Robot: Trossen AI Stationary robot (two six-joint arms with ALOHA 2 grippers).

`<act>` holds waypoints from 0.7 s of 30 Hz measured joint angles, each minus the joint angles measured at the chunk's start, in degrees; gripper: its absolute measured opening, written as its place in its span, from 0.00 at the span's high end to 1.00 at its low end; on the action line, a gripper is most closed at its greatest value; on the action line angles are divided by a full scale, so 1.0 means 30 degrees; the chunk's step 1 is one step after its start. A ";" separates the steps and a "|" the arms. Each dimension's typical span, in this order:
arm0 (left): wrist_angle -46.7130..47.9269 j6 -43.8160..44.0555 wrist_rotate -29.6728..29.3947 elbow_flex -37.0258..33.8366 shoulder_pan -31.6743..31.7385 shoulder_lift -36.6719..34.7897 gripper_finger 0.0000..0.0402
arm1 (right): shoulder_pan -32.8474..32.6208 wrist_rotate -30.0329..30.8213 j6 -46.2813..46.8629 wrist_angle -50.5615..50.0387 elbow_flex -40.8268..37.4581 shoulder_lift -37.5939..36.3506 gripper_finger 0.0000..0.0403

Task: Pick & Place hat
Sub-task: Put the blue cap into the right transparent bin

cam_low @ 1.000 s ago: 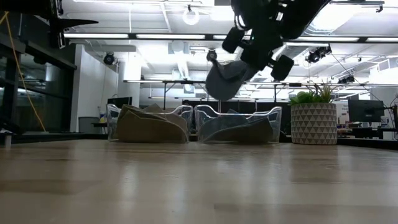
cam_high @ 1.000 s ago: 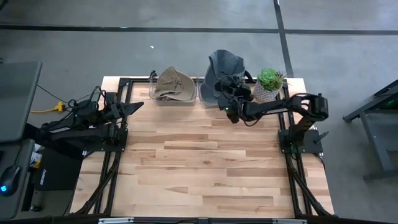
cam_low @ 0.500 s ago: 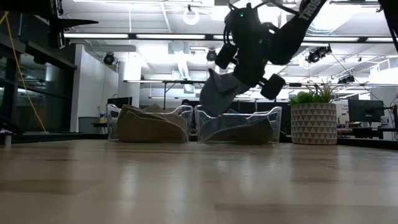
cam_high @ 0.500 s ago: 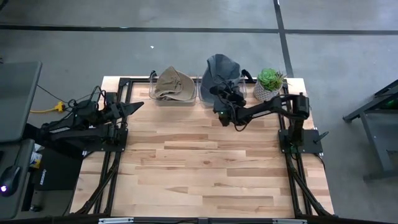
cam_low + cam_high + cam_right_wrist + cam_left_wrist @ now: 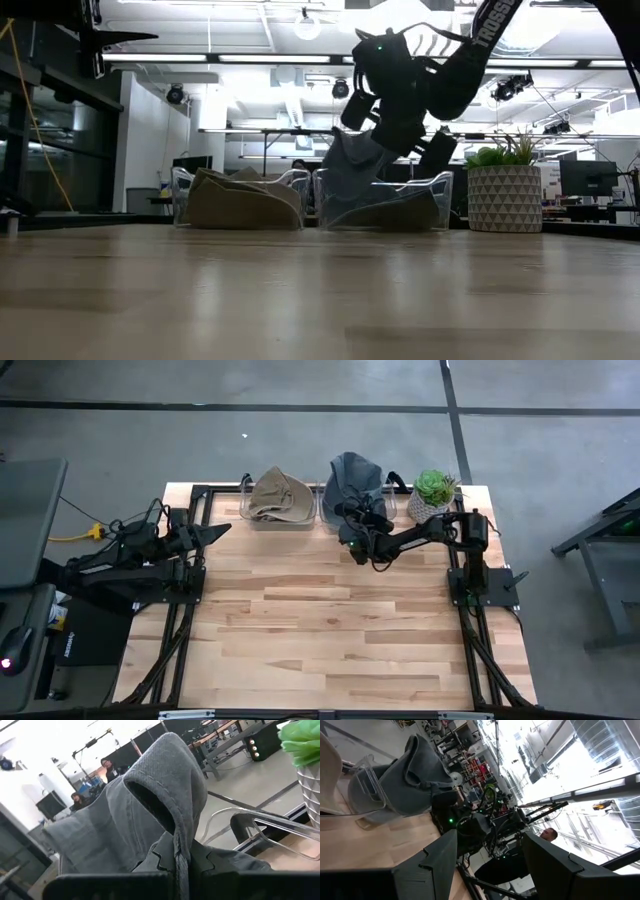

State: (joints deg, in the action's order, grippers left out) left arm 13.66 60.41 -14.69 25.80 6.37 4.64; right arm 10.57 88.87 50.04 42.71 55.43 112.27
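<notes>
The right gripper (image 5: pixel 352 532) pinches a soft grey fabric hat (image 5: pixel 352 480) between its closed fingers (image 5: pixel 172 854); the hat hangs beyond the fingertips, over a clear plastic bin (image 5: pixel 385 204). The left gripper (image 5: pixel 218 531) waits well apart, fingers half open.

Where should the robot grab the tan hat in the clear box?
Probably the tan hat's crumpled crown, coming straight down from above. It sits in an open-topped clear bin, whose walls block the sides, and the bunched cloth on top gives an end effector a fold to pinch.
</notes>
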 joint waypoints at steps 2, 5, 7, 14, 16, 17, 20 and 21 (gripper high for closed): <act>0.0075 0.0003 0.0003 0.0000 0.0000 0.0000 0.48 | -0.0007 -0.0298 0.0020 -0.0417 -0.0003 0.0000 0.99; 0.0082 0.0003 0.0003 0.0001 0.0000 0.0000 0.48 | -0.0007 -0.1145 0.0400 -0.1368 -0.0003 0.0000 0.96; 0.0082 0.0003 0.0003 0.0007 -0.0002 0.0000 0.48 | -0.0007 -0.1823 0.0831 -0.2008 -0.0003 0.0000 0.93; 0.0082 0.0025 0.0076 0.0007 -0.0003 0.0000 0.48 | 0.0007 -0.2959 0.1734 -0.3543 -0.0003 0.0000 0.85; 0.0081 0.0025 0.0076 0.0007 0.0000 0.0000 0.48 | 0.0007 -0.3061 0.1633 -0.3629 -0.0003 0.0000 0.82; 0.0082 0.0025 0.0076 0.0007 0.0000 0.0000 0.48 | 0.0007 -0.3104 0.1483 -0.3613 0.0000 0.0000 0.80; 0.0075 0.0032 0.0076 0.0007 -0.0004 0.0000 0.48 | 0.0007 -0.3267 0.1212 -0.3595 -0.0003 0.0000 0.76; 0.0075 0.0032 0.0074 0.0007 -0.0002 0.0000 0.48 | 0.0007 -0.3267 0.1140 -0.3602 -0.0003 0.0000 0.74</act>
State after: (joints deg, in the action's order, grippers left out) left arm 13.89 60.51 -14.46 25.82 6.37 4.64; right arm 10.59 79.07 53.46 31.90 55.42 112.27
